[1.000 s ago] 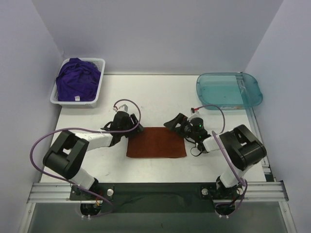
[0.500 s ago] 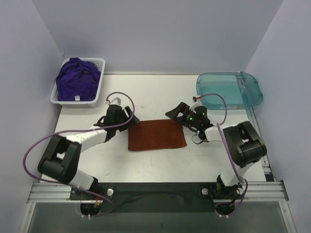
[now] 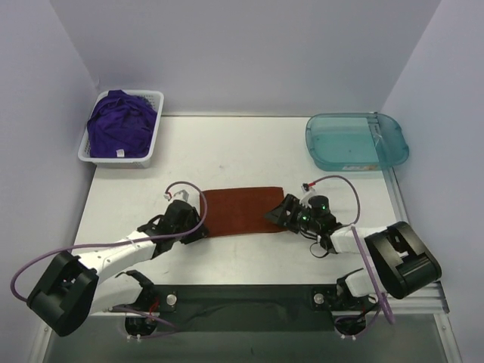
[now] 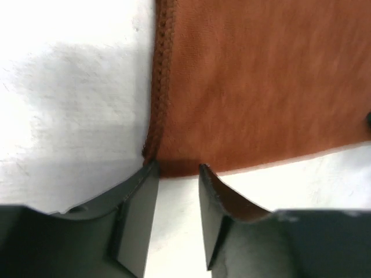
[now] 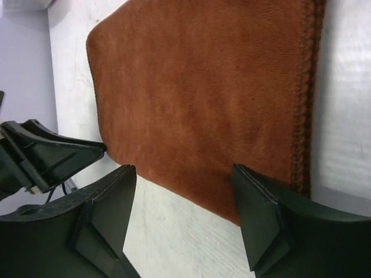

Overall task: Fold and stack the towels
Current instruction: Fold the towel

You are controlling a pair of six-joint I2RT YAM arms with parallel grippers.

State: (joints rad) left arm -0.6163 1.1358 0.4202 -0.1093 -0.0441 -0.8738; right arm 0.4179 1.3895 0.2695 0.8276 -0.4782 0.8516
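Note:
A rust-orange towel (image 3: 240,211) lies flat in the middle of the table. My left gripper (image 3: 199,228) sits low at its near left corner (image 4: 159,165), jaws partly open with bare table showing between the fingers. At the near right corner is my right gripper (image 3: 277,215), open wide, with the towel's near edge (image 5: 191,185) running between its fingertips. Neither gripper holds the cloth. Several purple towels (image 3: 119,125) are heaped in the white basket (image 3: 154,134) at the back left.
A translucent teal tray (image 3: 355,141) stands at the back right. The left gripper's fingers (image 5: 52,152) show at the left edge of the right wrist view. Pale walls close in the table on three sides.
The towel slid a little toward the back, then stayed. Both grippers came from its far corners down to its near corners, and their jaws narrowed.

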